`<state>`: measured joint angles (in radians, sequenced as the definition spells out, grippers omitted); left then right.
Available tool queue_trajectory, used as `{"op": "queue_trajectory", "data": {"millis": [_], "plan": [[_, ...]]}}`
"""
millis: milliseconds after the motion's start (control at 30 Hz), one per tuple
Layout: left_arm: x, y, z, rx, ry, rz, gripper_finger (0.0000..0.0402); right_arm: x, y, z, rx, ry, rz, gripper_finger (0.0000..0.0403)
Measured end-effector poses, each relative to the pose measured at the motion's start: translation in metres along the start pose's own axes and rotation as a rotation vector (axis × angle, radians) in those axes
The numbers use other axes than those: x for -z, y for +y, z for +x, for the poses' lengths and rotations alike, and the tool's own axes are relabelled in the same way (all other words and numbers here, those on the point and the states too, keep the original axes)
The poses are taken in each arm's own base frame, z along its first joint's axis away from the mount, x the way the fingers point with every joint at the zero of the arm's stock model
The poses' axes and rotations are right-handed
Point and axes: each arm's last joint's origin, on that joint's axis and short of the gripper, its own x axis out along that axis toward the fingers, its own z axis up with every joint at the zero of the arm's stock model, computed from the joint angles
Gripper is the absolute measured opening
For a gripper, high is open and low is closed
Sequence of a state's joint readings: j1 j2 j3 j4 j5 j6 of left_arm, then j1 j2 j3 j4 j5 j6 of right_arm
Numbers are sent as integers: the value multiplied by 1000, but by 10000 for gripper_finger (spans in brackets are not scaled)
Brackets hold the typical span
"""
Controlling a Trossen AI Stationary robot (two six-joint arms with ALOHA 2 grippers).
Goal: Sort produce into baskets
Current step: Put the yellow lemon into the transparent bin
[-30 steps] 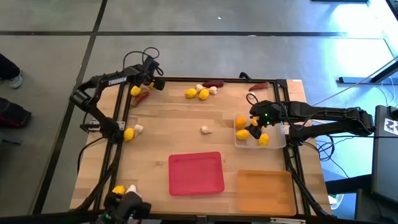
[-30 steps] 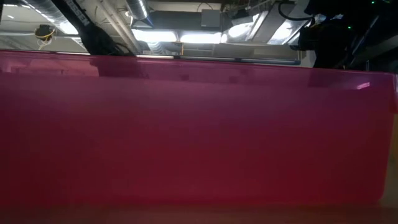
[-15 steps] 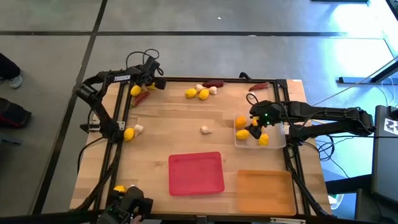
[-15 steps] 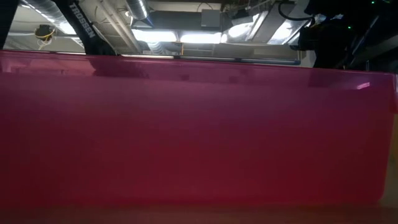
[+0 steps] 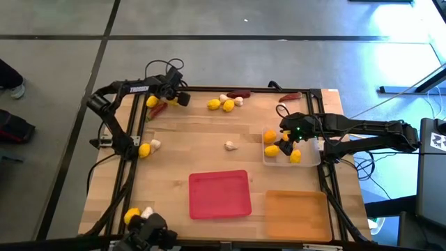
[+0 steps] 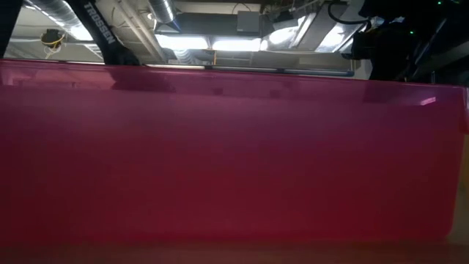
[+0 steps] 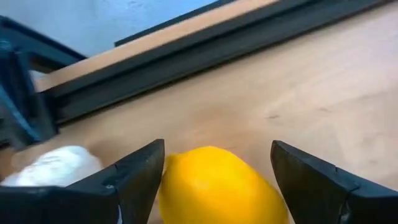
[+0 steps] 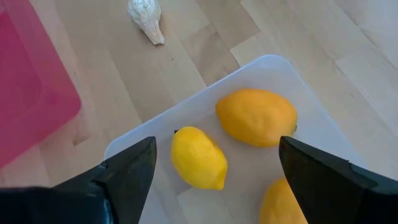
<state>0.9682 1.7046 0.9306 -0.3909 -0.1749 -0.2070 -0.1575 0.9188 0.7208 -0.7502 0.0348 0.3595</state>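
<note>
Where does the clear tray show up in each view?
High view: clear tray at the table's right edge, four lemons inside, right gripper above it.
Low view: not in it; the red tray fills the picture.
Left wrist view: not in it.
Right wrist view: its rim frames the lemons, ahead of the open fingers.
Shared landmark: the garlic bulb on the wood beside the tray.

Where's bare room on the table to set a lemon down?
Bare wood between the garlic bulb and red tray, and left of that tray. The orange tray is empty. Crowded: the clear tray, far-left corner by the left gripper.
</note>
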Motion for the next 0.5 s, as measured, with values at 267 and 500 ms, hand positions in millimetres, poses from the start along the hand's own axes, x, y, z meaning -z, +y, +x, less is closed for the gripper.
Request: {"op": "queue_trajectory", "data": {"millis": [267, 500], "plan": [[8, -35, -13, 57, -27, 110, 290, 0, 0, 0, 9, -3, 0, 331], [14, -44, -55, 62, -91, 161, 290, 0, 0, 0, 9, -3, -1, 331]]}}
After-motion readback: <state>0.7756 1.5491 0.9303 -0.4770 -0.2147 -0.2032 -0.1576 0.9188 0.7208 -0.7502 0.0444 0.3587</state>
